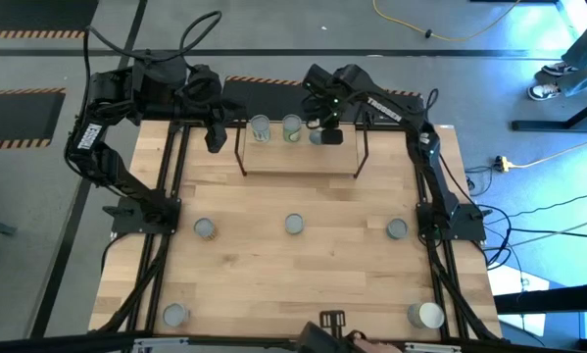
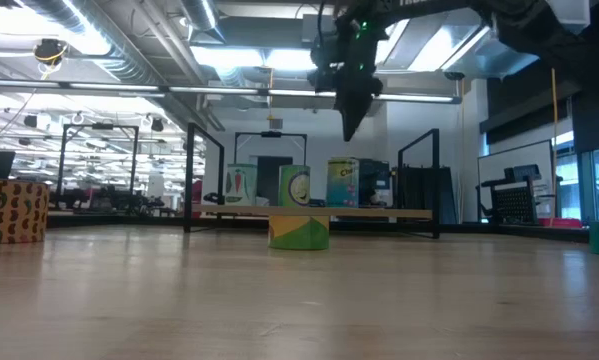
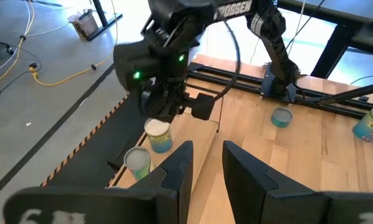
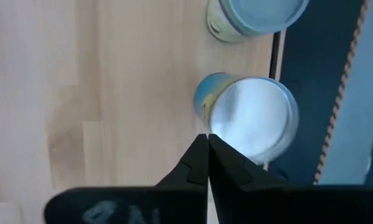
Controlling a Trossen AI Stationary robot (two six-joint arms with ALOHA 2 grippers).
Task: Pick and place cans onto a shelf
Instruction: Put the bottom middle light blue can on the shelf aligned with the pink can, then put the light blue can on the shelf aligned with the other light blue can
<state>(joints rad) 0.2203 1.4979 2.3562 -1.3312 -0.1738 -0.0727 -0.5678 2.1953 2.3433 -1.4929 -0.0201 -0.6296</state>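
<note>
Cans (image 1: pixel 291 129) — three stand on the shelf (image 1: pixel 301 160); five wait on the table (image 1: pixel 303 270). Right gripper (image 1: pixel 329 129) hovers above, fingers together, empty — left gripper (image 1: pixel 216 137) apart.

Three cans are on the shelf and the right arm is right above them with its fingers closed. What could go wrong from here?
1. The right gripper hangs shut just above the blue-sided can on the shelf; a low sideways move could topple it or its neighbour.
2. That can stands near the shelf's back edge, so a nudge might push it off.
3. The left gripper waits partly open, high and off to the left, so the arms could clash only if it moved in.
</note>
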